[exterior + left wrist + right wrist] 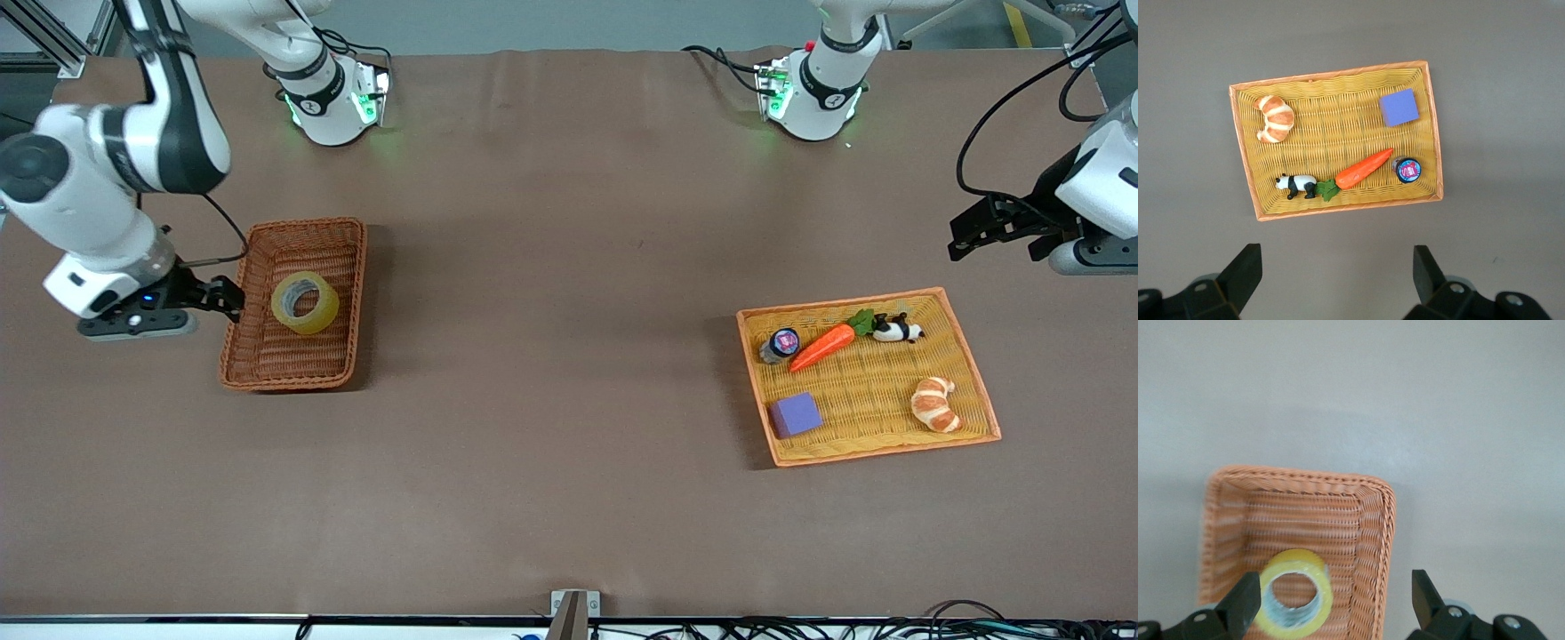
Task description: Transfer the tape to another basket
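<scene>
Now the tape (305, 302) sits inside the basket (258, 369), the deep reddish-brown wicker one toward the right arm's end of the counter (551, 356), and the roll lies flat so its wide hole and grey core show. Right beside that basket hovers the right gripper (227, 298), just at the rim on the side toward the right arm's end of the counter, its fingers (1245, 607) spread wide with nothing between them; in the right wrist view the tape (1296, 592) shows between the two dark finger tips, down in the basket (1368, 520). Over at the left arm's end, the left gripper (969, 233) hangs above bare counter, farther from the front camera than the flat yellow tray (973, 391), and its fingers (1241, 277) also stand wide apart, holding nothing. That tray with its orange rim carries the rest of the cast: a croissant toy (935, 404) nearest the front camera at the left arm's end, a purple block (794, 414) at the tray's other near corner, an orange carrot toy (822, 347) lying slantwise, a small round jar with a dark lid (781, 345) just beside the carrot's tip, and a little panda figure (896, 330) by the carrot's green leaves. From the left wrist view the whole tray (1248, 180) lies spread out below, all five pieces apart from its walls.
</scene>
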### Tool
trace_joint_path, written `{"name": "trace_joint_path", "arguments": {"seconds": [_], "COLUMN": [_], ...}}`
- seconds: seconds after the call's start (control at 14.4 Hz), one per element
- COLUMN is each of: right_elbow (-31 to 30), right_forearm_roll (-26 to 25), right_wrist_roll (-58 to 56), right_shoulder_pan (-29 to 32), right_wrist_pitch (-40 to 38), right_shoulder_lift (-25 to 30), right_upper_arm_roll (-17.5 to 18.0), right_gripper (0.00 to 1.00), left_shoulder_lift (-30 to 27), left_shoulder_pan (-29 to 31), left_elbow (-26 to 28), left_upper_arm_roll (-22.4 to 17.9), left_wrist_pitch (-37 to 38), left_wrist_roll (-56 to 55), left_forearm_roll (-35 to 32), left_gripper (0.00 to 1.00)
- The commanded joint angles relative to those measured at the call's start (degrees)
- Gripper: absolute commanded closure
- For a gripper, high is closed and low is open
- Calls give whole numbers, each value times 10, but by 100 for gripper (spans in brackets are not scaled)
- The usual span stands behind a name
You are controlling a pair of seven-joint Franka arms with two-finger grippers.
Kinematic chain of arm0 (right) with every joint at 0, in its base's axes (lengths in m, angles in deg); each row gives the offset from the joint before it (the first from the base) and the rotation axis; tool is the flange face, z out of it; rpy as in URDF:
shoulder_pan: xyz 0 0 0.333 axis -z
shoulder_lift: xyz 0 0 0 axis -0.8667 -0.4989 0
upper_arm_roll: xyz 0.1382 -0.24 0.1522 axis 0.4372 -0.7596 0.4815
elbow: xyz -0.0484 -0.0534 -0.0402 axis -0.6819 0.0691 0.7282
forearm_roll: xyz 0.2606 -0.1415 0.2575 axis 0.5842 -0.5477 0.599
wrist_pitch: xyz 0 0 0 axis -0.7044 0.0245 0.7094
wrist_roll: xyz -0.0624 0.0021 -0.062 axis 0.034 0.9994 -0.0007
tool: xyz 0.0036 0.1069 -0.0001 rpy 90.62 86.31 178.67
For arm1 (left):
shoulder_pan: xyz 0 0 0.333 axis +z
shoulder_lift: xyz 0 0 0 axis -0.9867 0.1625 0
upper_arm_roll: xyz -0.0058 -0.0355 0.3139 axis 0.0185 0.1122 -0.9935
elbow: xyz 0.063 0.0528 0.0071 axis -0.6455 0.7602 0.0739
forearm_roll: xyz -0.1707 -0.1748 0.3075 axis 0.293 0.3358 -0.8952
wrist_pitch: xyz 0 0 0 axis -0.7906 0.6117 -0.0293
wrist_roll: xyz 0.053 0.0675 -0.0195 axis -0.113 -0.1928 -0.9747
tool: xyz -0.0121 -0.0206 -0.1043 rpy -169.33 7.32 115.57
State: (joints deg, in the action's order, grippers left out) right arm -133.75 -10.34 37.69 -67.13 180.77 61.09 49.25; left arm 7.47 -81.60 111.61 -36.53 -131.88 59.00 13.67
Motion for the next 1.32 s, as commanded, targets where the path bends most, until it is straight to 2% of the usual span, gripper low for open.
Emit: {"name": "trace_joint_path", "arguments": {"seconds": [0.0,0.28,0.49,0.7,0.83,1.25], "right_elbow": [122,268,320,326,321,322], "right_forearm_roll": [21,31,78,89,82,62], "right_wrist_roll": [-1,0,2,22,60,62], "right_shoulder_pan": [5,5,28,32,28,22], "right_wrist_pitch": [-115,-250,-303,-378,-374,-366], "right_shoulder_lift": [-5,-12,-13,-9,-8,-9], "right_upper_arm_roll": [6,8,8,5,7,6], "right_gripper": [0,0,0,0,0,0], "left_shoulder_lift": [2,3,3,3,3,3], "left_shoulder_pan": [-1,3,3,2,2,1], "left_elbow": [-8,-9,-9,-9,-9,-8], "left_upper_arm_roll": [0,0,0,0,0,0], "left_wrist_pitch": [7,7,7,7,6,7], "left_wrist_roll": [4,10,5,6,6,5], "left_forearm_roll": [10,10,10,10,10,9], "left_gripper": [0,0,0,0,0,0]}}
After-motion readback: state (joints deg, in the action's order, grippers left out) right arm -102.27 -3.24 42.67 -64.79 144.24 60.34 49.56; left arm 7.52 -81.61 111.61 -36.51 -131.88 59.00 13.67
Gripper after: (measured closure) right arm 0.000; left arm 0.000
